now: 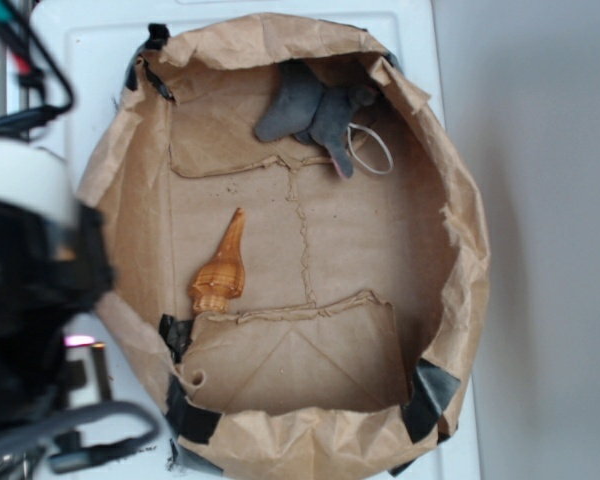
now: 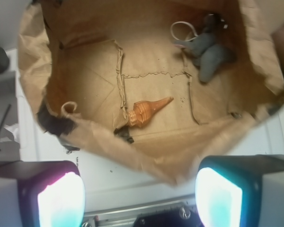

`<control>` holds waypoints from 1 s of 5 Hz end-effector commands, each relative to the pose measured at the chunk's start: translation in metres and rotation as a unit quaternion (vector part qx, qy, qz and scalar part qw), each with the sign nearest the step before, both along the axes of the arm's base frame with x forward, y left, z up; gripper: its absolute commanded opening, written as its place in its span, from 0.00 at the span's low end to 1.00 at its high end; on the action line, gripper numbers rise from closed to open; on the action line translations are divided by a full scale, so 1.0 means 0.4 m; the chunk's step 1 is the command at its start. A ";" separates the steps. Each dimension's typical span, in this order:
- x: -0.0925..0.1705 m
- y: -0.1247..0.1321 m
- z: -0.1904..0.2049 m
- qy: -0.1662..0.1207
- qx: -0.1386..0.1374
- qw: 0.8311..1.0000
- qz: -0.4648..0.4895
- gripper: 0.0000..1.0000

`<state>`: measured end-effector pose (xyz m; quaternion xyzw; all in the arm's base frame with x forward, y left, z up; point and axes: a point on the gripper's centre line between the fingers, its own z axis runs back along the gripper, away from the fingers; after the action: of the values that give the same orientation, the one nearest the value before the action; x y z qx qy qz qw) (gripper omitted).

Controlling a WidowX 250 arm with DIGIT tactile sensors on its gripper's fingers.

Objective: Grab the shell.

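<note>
While apart – two fingers point(image 2: 61, 198), one shell point(image 1: 220, 268)

One shell point(image 1: 220, 268), one plush toy point(image 1: 312, 110)

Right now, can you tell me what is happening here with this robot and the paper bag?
A robot arm is set to pick up the slender orange-tan spiral seashell, which lies on the floor of an opened brown paper bag. The gripper hangs outside the bag's rim with its jaws spread wide and holds nothing. The shell lies untouched near one wall of the bag. At the far end of the bag sit a grey plush toy and a white rubber band loop beside it.
</note>
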<state>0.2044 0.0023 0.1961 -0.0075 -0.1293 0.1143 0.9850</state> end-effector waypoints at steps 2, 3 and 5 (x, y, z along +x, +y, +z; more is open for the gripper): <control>0.102 0.127 -0.095 0.032 -0.035 0.987 0.153 1.00; 0.102 0.127 -0.095 0.032 -0.035 0.987 0.153 1.00; 0.102 0.127 -0.095 0.032 -0.035 0.987 0.153 1.00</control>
<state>0.2476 0.0429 0.1444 -0.0182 -0.0633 0.2588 0.9637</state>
